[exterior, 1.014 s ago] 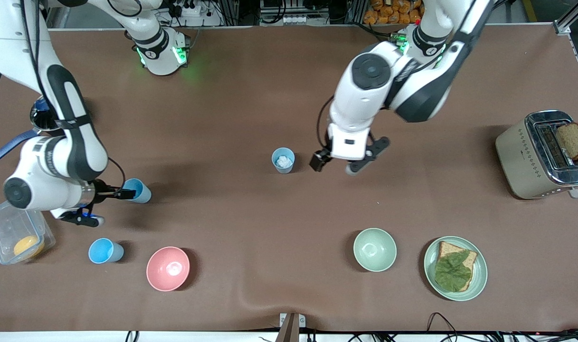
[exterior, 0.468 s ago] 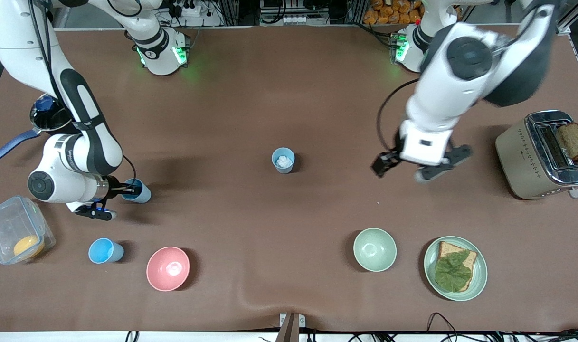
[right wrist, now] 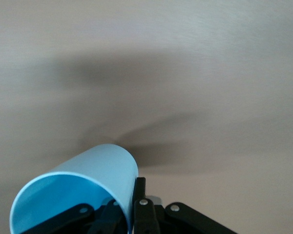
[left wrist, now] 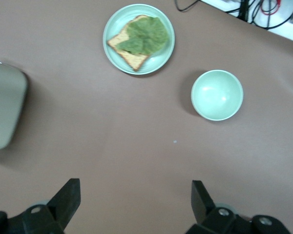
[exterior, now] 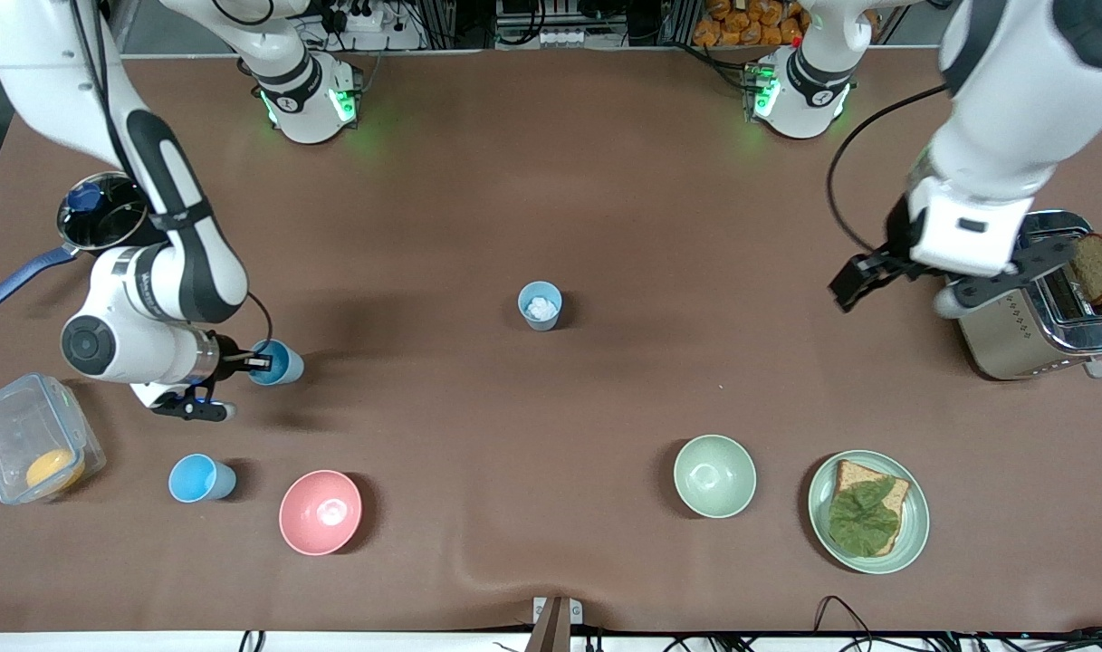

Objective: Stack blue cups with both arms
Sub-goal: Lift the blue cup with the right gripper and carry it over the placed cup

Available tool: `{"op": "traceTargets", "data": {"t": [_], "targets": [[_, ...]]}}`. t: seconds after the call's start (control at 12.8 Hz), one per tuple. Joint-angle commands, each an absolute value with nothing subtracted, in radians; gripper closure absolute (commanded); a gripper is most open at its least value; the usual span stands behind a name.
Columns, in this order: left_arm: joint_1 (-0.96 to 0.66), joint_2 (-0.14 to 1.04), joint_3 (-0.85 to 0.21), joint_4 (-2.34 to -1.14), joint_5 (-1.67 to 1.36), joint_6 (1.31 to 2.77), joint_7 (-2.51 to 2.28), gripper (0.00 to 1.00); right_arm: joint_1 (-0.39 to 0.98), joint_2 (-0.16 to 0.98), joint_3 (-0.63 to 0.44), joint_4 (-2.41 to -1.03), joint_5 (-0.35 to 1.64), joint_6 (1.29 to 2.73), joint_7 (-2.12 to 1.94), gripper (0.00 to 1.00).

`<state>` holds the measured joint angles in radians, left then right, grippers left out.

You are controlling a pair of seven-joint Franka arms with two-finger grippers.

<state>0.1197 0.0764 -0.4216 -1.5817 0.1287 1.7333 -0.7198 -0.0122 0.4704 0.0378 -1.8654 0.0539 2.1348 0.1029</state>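
The right end effector [exterior: 243, 362] pinches the sky-blue plastic tumbler's [exterior: 279, 362] wall; the grey-blue tumbler [exterior: 540, 305] stands toward the desk's middle, and the left end effector [exterior: 904, 290], spread open, waits by the toaster [exterior: 1012, 317].

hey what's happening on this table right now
The right arm's tool is shut on the rim of a sky blue cup near the right arm's end of the table. The left arm's tool hangs open and empty beside the toaster. A grey-blue cup stands mid-table with something white inside, and another sky blue cup stands beside the pink bowl. Nothing is stacked yet.
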Motion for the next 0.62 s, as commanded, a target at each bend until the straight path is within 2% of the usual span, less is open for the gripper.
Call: {"op": "traceTargets", "data": {"t": [0.0,0.16,0.55], "targets": [[0.164,0.075,-0.431,-1.510,0.127,1.643,-0.574,0.00,0.050,0.352,0.055,-1.888,0.078,2.088,0.152,1.00],[0.192,0.071,-0.431,-1.509,0.126,1.640,-0.462,0.00,0.099,0.325,0.077,-1.876,0.170,2.086,0.216,1.00],[0.294,0.041,-0.431,-1.505,0.055,1.594,-0.310,0.00,0.377,0.331,0.078,-1.804,0.225,2.100,0.529,1.00]]}}
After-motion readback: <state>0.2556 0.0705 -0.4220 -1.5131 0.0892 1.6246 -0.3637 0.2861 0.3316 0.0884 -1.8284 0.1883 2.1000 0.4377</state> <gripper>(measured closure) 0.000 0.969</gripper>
